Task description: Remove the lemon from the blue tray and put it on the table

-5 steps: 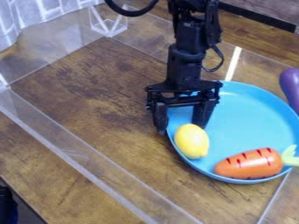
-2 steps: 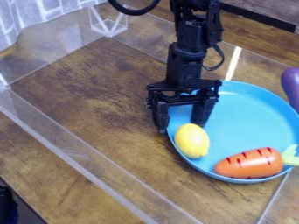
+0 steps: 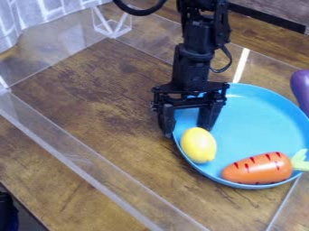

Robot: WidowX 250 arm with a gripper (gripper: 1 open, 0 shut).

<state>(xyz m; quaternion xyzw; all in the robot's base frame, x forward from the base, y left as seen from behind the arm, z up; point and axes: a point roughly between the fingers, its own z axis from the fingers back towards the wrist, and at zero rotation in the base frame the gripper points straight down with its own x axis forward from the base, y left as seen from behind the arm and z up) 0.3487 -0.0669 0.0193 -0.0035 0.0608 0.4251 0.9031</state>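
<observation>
Seemingly light, hard and slick, the lemon lies at the blue tray's near-left rim; the pincer hangs open just beyond it, above the worktop. Best pinched across its narrow middle.

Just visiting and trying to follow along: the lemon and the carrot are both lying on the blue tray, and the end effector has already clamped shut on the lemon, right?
Not quite. The camera view shows the end effector open, just behind the lemon, not clamped on it. The lemon and carrot do lie on the blue tray.
</observation>
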